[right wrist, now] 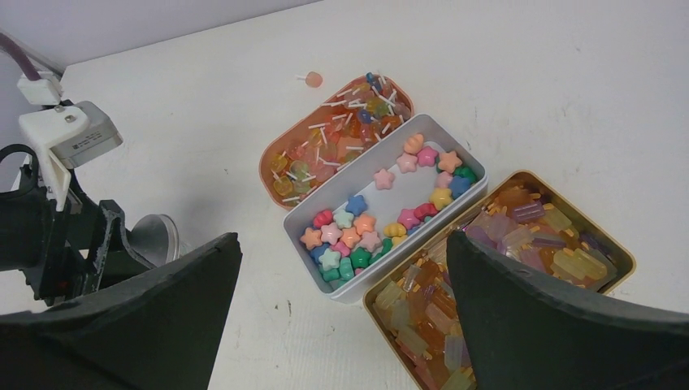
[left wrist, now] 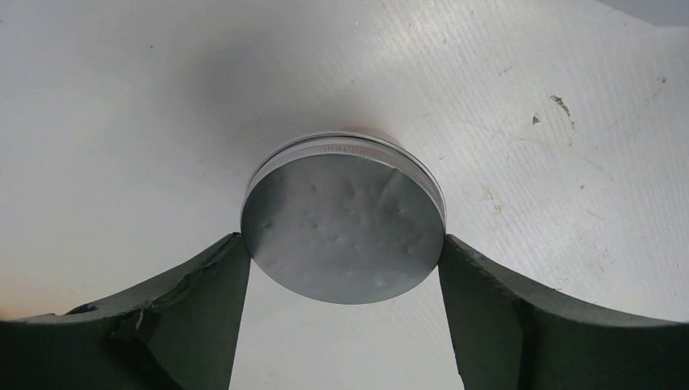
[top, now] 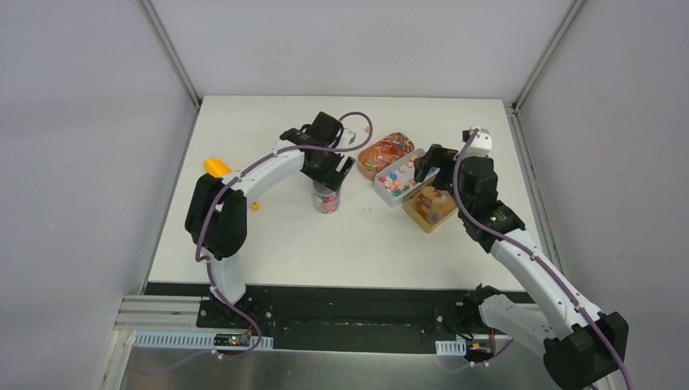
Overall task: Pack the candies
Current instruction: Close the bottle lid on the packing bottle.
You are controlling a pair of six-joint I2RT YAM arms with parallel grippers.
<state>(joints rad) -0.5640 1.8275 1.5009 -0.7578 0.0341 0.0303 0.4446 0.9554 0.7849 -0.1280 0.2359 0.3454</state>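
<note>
White table (top: 366, 240), three open tins (right wrist: 414, 253) of candies (right wrist: 355, 237) (side by side), lidded jar (top: 327, 199), orange scoop (top: 216, 166).

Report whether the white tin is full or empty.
Partly full: star candies line the white tin along its walls, while bare floor shows in its middle.

Pretty clearly a robotics lab test cell, not anyone's kitchen. Plain white tabletop (top: 268, 244), boxed in by blank grey panels (top: 73, 162), with an aluminium framing post (top: 171, 53) at the upper left. The left arm (top: 244, 183) and right arm (top: 528, 260) are bolted to a black mounting rail (top: 349, 317) along the bottom of the frame. There's a slotted cable duct (top: 187, 340) down there too.
</note>
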